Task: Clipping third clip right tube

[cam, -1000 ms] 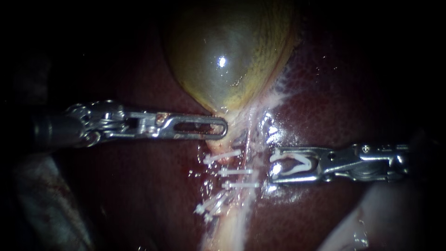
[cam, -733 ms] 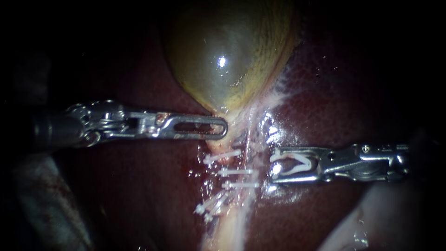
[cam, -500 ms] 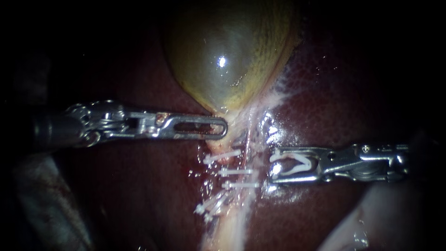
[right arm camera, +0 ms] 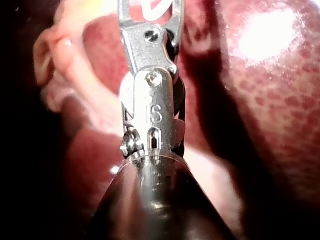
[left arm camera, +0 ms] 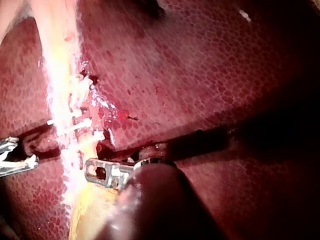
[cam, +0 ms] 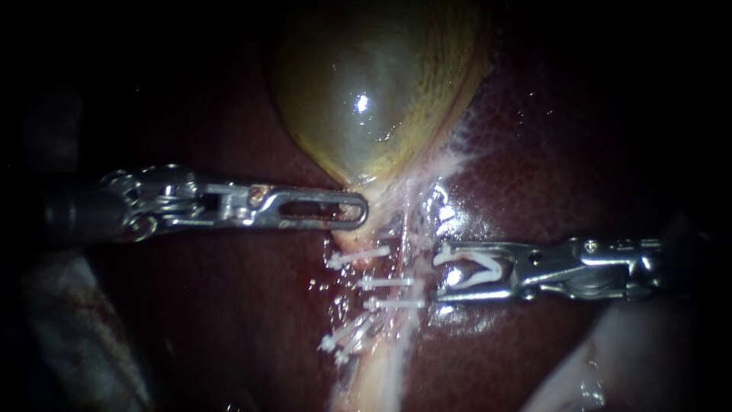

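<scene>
Two slender instruments come in from opposite sides over a dark red liver [cam: 534, 152], below a shiny yellow-green gallbladder [cam: 374, 91]. The left instrument [cam: 357, 211] lies level. Its claw is closed flat and seems to pinch the pale neck of the gallbladder at its tip.

Below that neck, pale strands run down the middle, crossed by several white clips [cam: 389, 282]. The right tube [cam: 408, 248] looks to be the thin reddish strand on the right of this bundle. Two of the clips appear to sit on it, one just under the other.

The right instrument [cam: 438, 272] comes in level with those clips. Its claw stands wide and carries a fresh clip [cam: 496, 267], white and spread in a V, with one leg against each half of the claw. The tip is just beside the right tube, not yet around it.

This looks like the approach: the clip is loaded but not placed. The next move calls for easing the claw forward until the tube lies deep between the clip's legs, clear of the clips already there. Then it squeezes shut while the left instrument keeps the tissue taut.
</scene>
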{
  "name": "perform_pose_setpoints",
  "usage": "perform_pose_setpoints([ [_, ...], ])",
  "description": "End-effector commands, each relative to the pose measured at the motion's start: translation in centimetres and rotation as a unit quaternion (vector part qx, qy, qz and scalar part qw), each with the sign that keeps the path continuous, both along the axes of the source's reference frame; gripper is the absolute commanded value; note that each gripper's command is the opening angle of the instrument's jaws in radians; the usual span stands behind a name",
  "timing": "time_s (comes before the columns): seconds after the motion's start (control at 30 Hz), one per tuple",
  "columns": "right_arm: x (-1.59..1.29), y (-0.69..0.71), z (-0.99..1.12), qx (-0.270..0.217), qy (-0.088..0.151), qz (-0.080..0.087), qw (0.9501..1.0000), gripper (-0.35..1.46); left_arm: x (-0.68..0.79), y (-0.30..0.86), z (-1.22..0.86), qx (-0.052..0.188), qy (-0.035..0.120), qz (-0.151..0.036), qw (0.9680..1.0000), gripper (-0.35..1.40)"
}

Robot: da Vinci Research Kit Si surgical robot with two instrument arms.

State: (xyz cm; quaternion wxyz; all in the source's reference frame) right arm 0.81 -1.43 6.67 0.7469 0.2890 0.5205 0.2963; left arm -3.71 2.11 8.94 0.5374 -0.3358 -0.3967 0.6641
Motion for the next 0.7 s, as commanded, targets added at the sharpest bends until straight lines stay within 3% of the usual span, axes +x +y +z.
perform_pose_setpoints([
  [0.03, 0.01, -0.01, 0.00, 0.005, 0.000, 0.001, 1.0000, 0.47, 0.02, 0.01, -0.01, 0.000, -0.001, 0.001, 1.0000, -0.35],
  [0.33, 0.10, -0.02, 0.08, 0.043, -0.003, 0.017, 0.9989, 0.50, 0.20, 0.07, -0.26, 0.004, -0.001, 0.001, 1.0000, -0.35],
  [0.7, 0.20, -0.03, 0.22, 0.082, -0.007, 0.035, 0.9960, 0.52, 0.21, 0.03, -0.52, 0.007, -0.002, 0.000, 1.0000, -0.35],
])
